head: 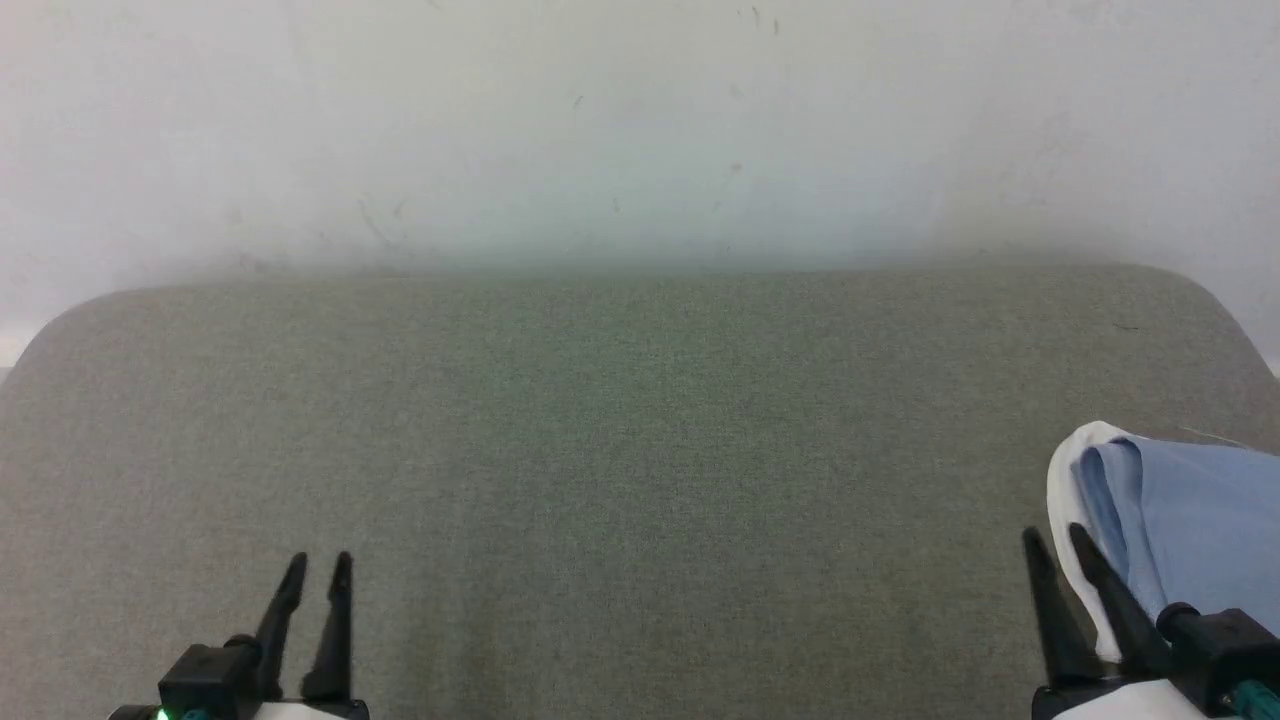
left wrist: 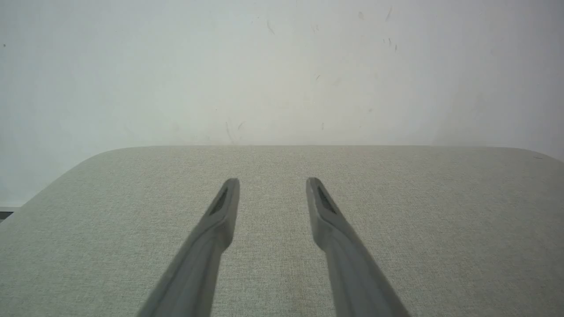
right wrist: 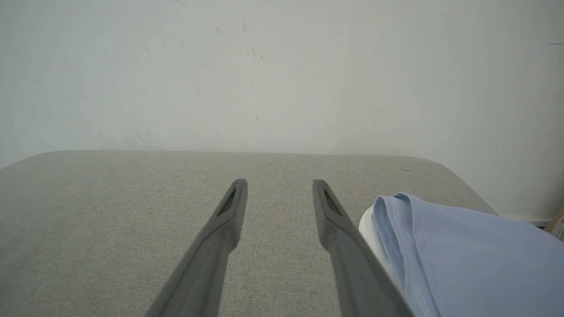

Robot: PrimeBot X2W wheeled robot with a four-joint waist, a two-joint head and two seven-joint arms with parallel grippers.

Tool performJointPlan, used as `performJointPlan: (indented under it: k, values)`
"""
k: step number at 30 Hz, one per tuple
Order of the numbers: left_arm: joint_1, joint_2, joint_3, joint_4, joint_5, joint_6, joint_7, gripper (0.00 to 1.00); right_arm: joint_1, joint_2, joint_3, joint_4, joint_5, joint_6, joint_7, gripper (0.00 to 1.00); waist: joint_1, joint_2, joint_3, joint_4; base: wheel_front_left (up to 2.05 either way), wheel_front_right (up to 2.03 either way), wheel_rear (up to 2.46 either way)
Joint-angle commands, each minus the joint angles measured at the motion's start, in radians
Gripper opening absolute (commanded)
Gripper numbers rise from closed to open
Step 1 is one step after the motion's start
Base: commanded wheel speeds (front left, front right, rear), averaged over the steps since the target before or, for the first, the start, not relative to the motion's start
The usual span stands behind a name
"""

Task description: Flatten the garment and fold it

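The garment (head: 1190, 520) is a light blue knit shirt with a white band, bunched at the right edge of the grey padded surface (head: 640, 450). In the right wrist view the garment (right wrist: 467, 255) lies just right of my right finger, its stitched hem showing. My right gripper (head: 1052, 538) stands open at the lower right, close beside the white band, nothing between its fingers. At the lower left my left gripper (head: 318, 562) is open over bare fabric, far from the garment. Both wrist views show the fingers apart: the left gripper (left wrist: 273, 181) and the right gripper (right wrist: 280, 182).
The padded surface has rounded far corners and ends at a pale scuffed wall (head: 640, 130). Its grey top (left wrist: 396, 211) stretches wide between the two grippers.
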Motion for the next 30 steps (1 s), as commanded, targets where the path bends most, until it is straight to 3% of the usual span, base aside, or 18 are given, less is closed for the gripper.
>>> performJointPlan:
  k: [1,30]
  values:
    - [-0.001,-0.001,0.0,0.0,0.001,0.0,0.001,0.0,-0.001,0.0,0.0,0.001,0.0,0.0,0.0,0.0,0.0001,-0.0001,0.0,0.0,0.0,0.0,0.0]
    - [-0.034,-0.044,0.012,-0.022,0.059,0.001,0.06,0.0,-0.055,0.001,0.011,0.03,-0.027,0.0,0.021,0.0,0.0001,-0.0001,0.012,-0.001,0.0,0.0,0.0]
